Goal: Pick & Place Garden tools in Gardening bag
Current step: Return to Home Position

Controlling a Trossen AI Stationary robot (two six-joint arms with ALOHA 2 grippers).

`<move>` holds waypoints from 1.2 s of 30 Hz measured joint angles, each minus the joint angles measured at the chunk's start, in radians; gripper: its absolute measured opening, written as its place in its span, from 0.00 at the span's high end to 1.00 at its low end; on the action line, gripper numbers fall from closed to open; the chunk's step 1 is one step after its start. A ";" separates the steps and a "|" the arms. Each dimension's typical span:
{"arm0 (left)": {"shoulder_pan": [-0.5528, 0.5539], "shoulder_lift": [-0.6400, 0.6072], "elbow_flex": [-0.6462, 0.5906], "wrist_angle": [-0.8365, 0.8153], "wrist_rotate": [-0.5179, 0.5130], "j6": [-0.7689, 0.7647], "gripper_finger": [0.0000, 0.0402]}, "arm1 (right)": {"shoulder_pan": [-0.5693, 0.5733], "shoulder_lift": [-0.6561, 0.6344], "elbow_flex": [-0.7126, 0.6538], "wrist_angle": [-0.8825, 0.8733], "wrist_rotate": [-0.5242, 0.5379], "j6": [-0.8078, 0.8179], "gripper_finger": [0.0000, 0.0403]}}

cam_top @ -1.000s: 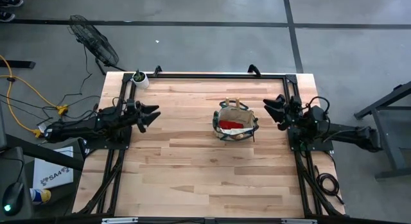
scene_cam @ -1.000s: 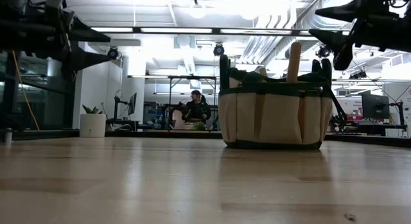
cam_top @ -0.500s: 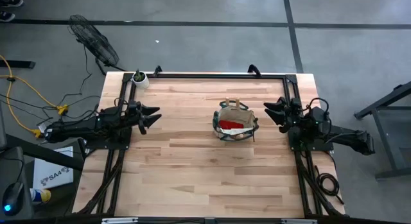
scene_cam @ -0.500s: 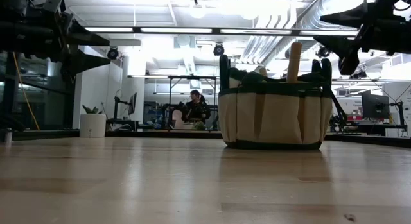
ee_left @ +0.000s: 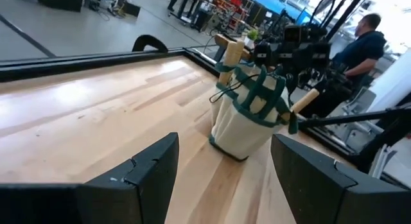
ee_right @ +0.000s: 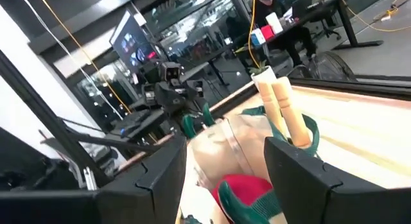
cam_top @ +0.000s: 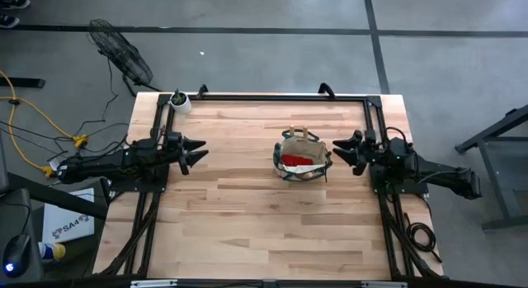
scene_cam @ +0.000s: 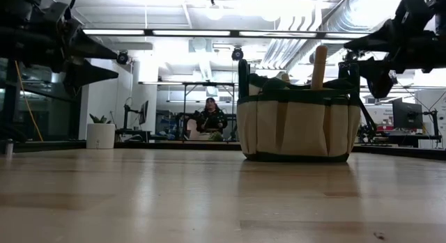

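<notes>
The right tool is seen released, fingers spread, just at 3 o'clock of the gardening bag. The left tool, likewise released, is held well apart at 9 o'clock. A red glove and wooden handles are seen in the bag, mid-bench.

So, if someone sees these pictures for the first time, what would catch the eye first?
Probably the tan gardening bag, standing on the table right of its middle, with wooden handles sticking up and a red glove inside. Then the two dark arms at either side: the left gripper and right gripper, both open and empty, point toward the bag.
</notes>
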 joint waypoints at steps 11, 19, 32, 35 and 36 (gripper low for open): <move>0.000 -0.001 0.004 -0.034 0.009 -0.068 0.39 | 0.000 0.000 -0.001 -0.028 -0.008 -0.111 0.50; 0.000 -0.001 0.000 -0.013 0.134 0.142 0.39 | 0.000 0.007 -0.001 -0.042 -0.007 -0.107 0.50; 0.000 0.031 -0.076 0.145 0.261 0.197 0.39 | 0.000 0.009 -0.001 -0.043 -0.007 -0.112 0.50; 0.000 0.030 -0.077 0.152 0.261 0.201 0.39 | 0.000 0.009 -0.001 -0.043 -0.007 -0.112 0.50; 0.000 0.030 -0.077 0.149 0.261 0.201 0.39 | 0.000 0.009 -0.001 -0.043 -0.007 -0.112 0.50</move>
